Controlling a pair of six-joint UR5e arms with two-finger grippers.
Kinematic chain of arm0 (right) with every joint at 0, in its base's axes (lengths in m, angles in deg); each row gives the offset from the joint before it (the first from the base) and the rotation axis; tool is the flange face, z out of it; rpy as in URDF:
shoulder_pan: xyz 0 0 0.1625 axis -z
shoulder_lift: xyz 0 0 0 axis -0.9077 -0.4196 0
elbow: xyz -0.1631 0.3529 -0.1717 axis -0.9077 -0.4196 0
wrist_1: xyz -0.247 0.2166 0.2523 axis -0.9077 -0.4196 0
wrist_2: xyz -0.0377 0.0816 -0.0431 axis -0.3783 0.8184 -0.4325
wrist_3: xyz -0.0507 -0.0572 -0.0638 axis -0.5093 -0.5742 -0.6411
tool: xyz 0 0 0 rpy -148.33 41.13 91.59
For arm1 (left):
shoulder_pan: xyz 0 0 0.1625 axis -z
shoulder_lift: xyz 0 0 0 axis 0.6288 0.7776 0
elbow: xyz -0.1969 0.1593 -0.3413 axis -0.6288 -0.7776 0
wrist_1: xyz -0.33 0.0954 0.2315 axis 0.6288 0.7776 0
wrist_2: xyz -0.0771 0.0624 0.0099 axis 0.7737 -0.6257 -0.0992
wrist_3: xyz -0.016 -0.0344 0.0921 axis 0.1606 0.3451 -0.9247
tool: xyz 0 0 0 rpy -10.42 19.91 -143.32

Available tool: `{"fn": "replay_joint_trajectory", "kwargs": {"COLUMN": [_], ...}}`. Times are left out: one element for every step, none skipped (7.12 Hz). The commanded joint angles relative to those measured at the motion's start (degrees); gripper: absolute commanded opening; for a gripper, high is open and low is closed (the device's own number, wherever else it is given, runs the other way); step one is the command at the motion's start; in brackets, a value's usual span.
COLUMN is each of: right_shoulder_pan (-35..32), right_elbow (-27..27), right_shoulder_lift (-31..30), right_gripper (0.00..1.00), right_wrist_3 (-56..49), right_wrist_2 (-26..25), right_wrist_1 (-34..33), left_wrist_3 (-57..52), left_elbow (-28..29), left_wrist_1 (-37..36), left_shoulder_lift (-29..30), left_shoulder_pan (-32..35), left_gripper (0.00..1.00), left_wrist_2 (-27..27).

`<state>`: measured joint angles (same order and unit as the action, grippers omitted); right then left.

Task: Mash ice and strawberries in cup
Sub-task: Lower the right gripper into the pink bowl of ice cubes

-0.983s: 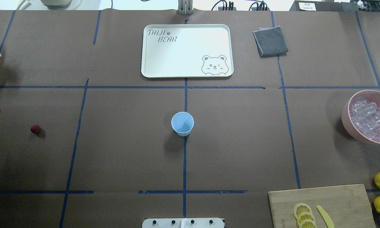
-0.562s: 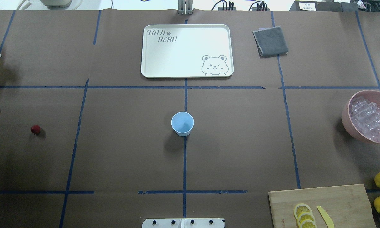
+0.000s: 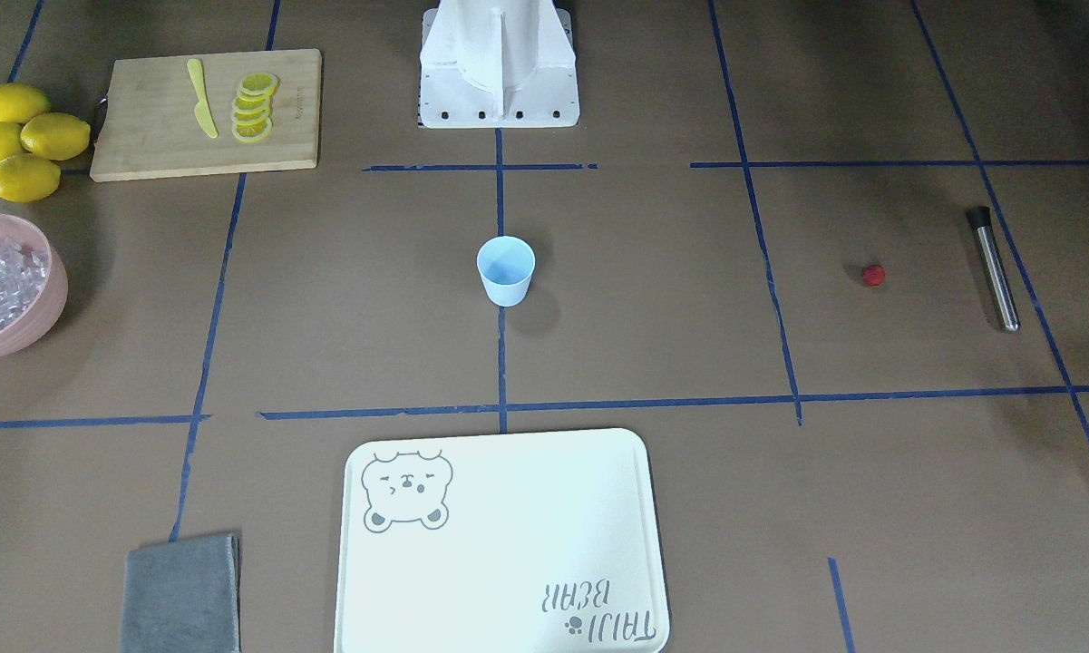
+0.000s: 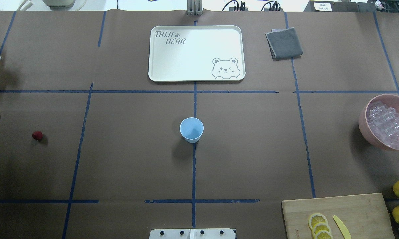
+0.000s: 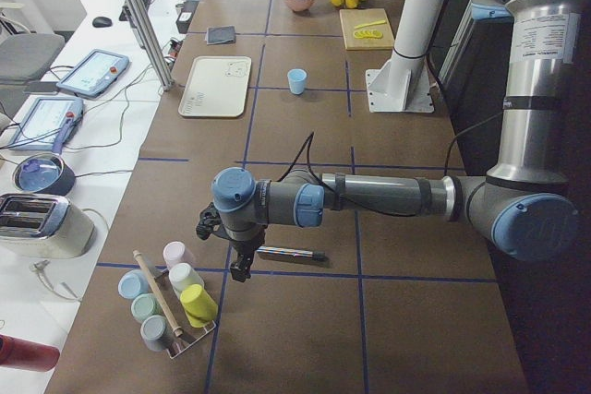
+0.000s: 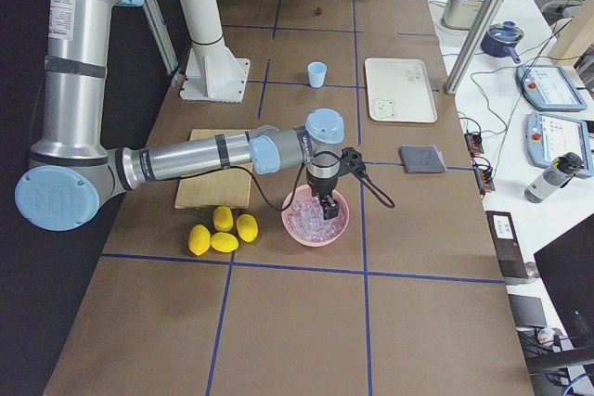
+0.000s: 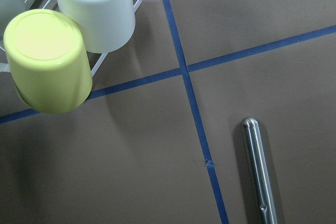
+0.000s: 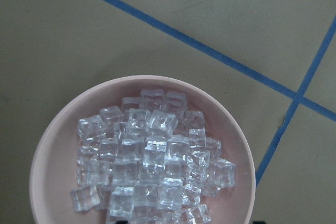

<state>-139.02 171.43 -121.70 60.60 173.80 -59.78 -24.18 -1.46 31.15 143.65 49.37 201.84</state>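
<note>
Plainly, the cup (image 4: 191, 129) stands upright in front of the robot's base, a pale blue tapered tumbler on a single blue tape line, only its blue inside showing. Further out on the robot's left lies the strawberry (image 4: 37, 135), alone on the brown paper and well apart from the cup, too small to show more than its red. A steel rod (image 3: 996, 269) lies beyond it. Out on the right the ice (image 8: 149, 171) is a heap of clear glassy cubes in a pink bowl (image 8: 52, 145), which the overhead view cuts off at its edge. The right gripper (image 6: 324, 210) hangs over that heap and the left gripper (image 5: 238, 269) near the rod; both show only small in the side views, and neither wrist camera catches its fingers, but both stand wide open and hold nothing
</note>
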Motion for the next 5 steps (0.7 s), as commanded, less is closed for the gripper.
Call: {"fn": "replay_joint_trajectory", "kwargs": {"right_shoulder_pan": [0.4, 1.4, 2.0, 2.3, 3.4], "right_elbow": [-3.2, -3.3, -3.4, -4.0, -5.3], "right_shoulder_lift": [0.5, 0.7, 0.6, 0.6, 0.6], "right_gripper": [0.70, 0.65, 0.56, 0.54, 0.54], "right_wrist_3": [-3.2, -2.9, -2.9, -2.9, -2.9], "right_wrist_2": [0.3, 0.3, 0.3, 0.4, 0.4], "right_wrist_1": [1.0, 0.9, 0.9, 0.8, 0.9], "left_wrist_3": [0.4, 0.5, 0.6, 0.4, 0.4], "left_elbow": [0.4, 0.1, -0.1, -0.2, -0.2], "left_wrist_1": [0.0, 0.0, 0.0, 0.0, 0.0], "left_shoulder_lift": [0.1, 0.1, 0.0, -0.2, -0.2], "left_shoulder_pan": [0.0, 0.0, 0.0, 0.0, 0.0], "left_gripper": [1.00, 1.00, 1.00, 1.00, 1.00], "left_wrist_2": [0.4, 0.4, 0.5, 0.5, 0.5]}}
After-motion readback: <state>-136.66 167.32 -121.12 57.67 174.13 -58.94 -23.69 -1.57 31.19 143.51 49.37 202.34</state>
